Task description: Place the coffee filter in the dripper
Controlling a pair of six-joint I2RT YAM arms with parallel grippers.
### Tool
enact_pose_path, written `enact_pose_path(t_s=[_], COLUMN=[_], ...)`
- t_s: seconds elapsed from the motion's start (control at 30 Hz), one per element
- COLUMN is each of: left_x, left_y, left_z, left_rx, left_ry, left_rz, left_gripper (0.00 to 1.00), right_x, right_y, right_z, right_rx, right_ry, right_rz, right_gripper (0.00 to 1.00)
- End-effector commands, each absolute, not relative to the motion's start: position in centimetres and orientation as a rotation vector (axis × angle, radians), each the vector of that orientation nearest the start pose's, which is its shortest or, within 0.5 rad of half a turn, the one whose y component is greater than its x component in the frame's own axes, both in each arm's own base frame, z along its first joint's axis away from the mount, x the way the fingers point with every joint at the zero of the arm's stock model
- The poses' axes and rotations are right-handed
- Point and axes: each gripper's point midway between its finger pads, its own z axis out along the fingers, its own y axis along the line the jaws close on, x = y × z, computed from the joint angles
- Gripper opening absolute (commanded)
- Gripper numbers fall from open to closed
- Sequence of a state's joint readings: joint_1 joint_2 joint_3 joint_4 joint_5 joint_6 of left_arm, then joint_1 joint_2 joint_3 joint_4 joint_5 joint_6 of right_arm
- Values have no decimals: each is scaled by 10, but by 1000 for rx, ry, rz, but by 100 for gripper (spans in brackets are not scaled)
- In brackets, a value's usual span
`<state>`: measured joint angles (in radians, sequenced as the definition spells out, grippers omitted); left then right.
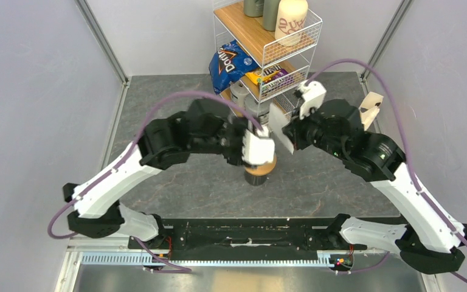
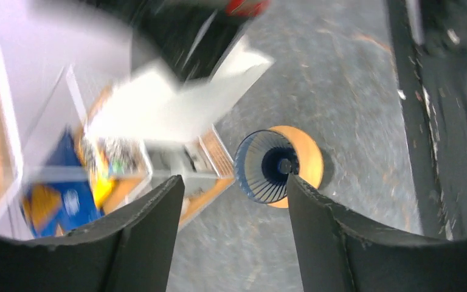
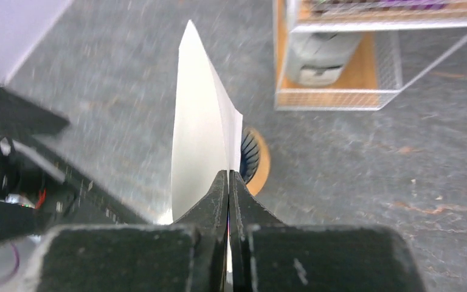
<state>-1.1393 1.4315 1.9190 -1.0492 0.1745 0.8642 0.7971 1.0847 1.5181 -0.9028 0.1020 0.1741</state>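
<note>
Right gripper (image 3: 228, 177) pinches the flattened coffee filter (image 3: 197, 128) by its edge, raised beside the dripper (image 2: 266, 165) on its tan ring (image 2: 310, 159), while the left gripper (image 2: 236, 190) hangs open over that cone, likely ready to spread the paper.

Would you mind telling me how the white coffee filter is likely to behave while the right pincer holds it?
It is probably very light: the right pincer, shut on one edge, holds the whole coffee filter up. It looks thin yet fairly stiff while flat, standing on edge without drooping. It may crease when pushed into the ribbed dripper.
</note>
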Motion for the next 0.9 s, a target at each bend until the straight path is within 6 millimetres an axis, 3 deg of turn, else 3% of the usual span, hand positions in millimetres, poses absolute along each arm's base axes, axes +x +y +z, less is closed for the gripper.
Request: enact_pose_path(t_s=[0.0,0.1,0.17,0.27,0.33,0.47,0.53,0.6,0.7,0.87], left_x=[217,249,253,248,247,257,268,275,269,264], left_y=[-309,-292,-299,-321,-334,-346,-341,-336,-336,-341], left_z=[464,465,477,505,510,501,497,494,484,477], left_rx=[943,652,606,582,566,515,466,464,531,570], left_ry=[1435,1535,1518,1407,1391,1423,1442,1467,1518,1526], left_rz=[-611,-609,-648,-761,-768,-703,-648,-643,-663,-687], left_gripper=[73,73,74,82,84,84,84,81,79,80], right_x=[255,263,268,269,270,269,259,256,255,253], right_y=[183,189,197,209,214,216,226,221,210,209], right_z=[409,425,427,428,427,421,418,411,399,390], right_rx=[-209,-94,-50,-35,-49,-120,-264,-331,-386,-476], right_ry=[1798,1745,1759,1769,1774,1784,1774,1770,1794,1807], right_rz=[467,541,582,642,656,628,650,598,507,432], right_gripper=[0,0,0,0,0,0,0,0,0,0])
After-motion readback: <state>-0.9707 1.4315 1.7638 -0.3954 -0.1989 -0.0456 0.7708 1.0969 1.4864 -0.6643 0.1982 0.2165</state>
